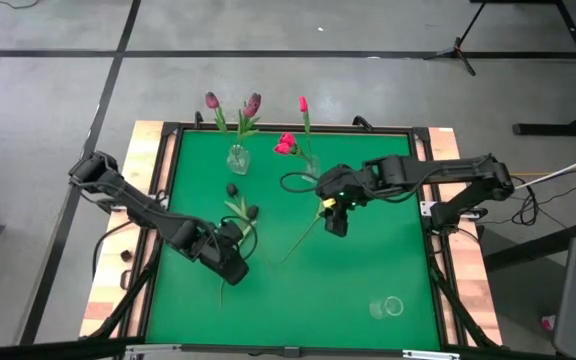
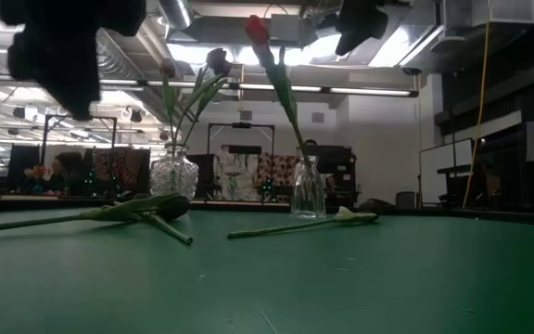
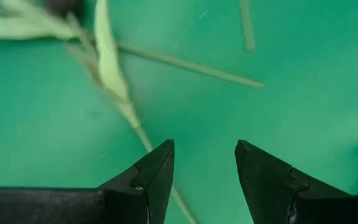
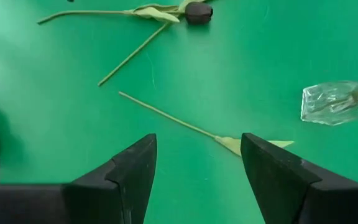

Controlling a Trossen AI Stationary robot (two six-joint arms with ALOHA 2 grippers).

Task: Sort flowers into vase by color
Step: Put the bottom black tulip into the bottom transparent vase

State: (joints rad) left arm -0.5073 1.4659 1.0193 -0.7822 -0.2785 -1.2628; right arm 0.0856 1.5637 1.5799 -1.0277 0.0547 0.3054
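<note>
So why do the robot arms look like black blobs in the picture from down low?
In the low view, bright ceiling lights shine from behind, so the close-up arms turn into dark, blurry silhouettes; the left wrist view blurs the stems too, while the high view is evenly lit.

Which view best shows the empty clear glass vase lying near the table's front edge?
The high view: the empty clear glass vase shows whole on the green mat. The low and both wrist views do not show it.

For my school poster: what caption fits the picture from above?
Two dark robot arms hover over a green table, sorting thin long-stemmed tulip flowers into clear glass vases.
</note>
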